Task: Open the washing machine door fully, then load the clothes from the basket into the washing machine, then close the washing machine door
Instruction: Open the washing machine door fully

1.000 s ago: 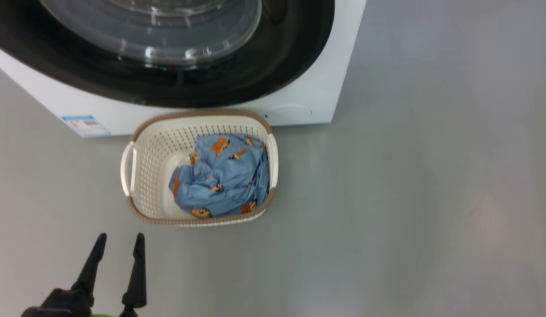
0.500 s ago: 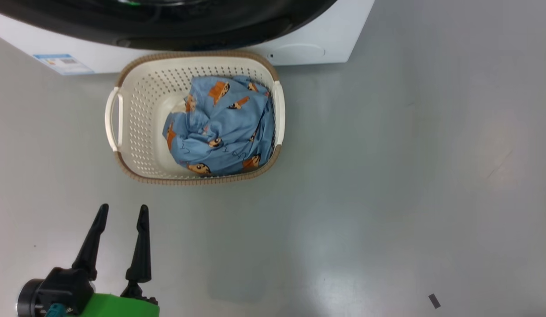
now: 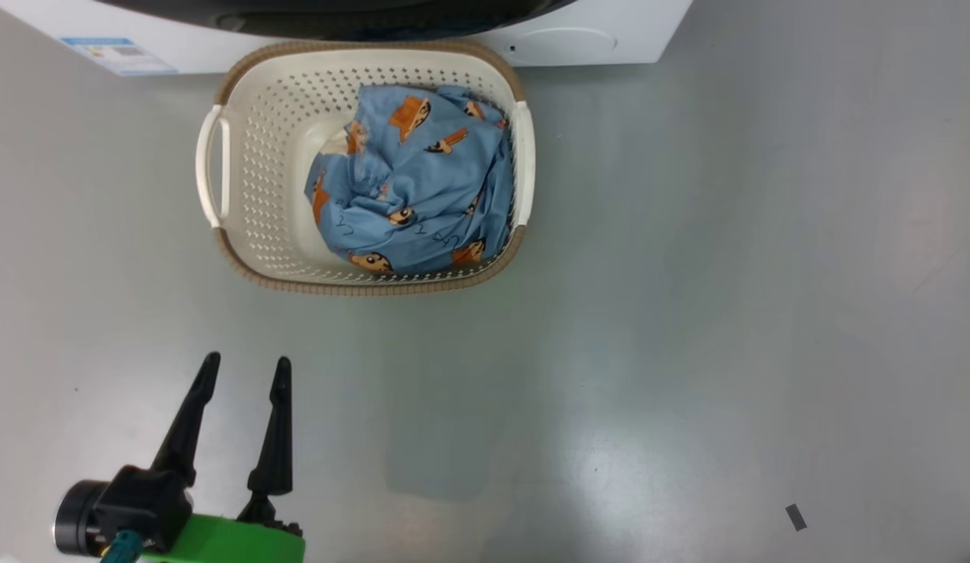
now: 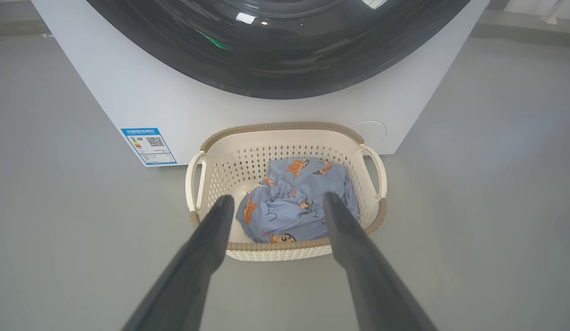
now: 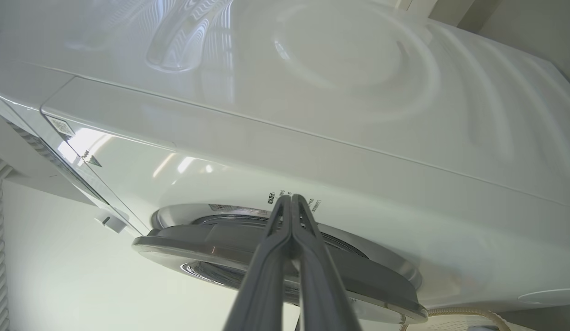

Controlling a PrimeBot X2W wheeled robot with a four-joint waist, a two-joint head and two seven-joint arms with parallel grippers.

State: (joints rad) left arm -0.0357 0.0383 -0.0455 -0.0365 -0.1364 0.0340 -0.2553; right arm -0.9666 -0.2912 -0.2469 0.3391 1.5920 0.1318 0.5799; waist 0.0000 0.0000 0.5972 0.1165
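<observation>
**A:** So, starting at the left: what about the left pincer [image 3: 246,360]?

**B:** Its two long dark fingers are spread wide with nothing between them. It sits over the smooth grey floor [image 3: 688,328], pointing towards the basket but well short of it.

**A:** And beyond it?

**B:** A blue-and-white label sticker [image 3: 117,53] sits low on the big white front-loading washing machine [image 3: 587,35]. Just in front of the machine stands the cream-white perforated plastic basket [image 3: 258,172] with its brown woven-look rim. Whether it touches the machine I cannot tell.

**A:** The clothes?

**B:** The soft light-blue fabric clothes [image 3: 422,188], printed with orange-brown cartoon figures, lie bunched in the basket's right half. A little white shows at their left edge.

**A:** The door?

**B:** The large round glossy black door [image 4: 276,50] spans the machine's front above the basket. In the right wrist view its grey rim stands proud of the white front, but I cannot tell whether it is latched.

**A:** The right pincer [image 5: 290,197]?

**B:** Its fingers are pressed together, pinching nothing, with the tips over the white front just past the door's rim.

**A:** Far right?

**B:** A small dark scrap [image 3: 795,517] lies on the floor.
</observation>
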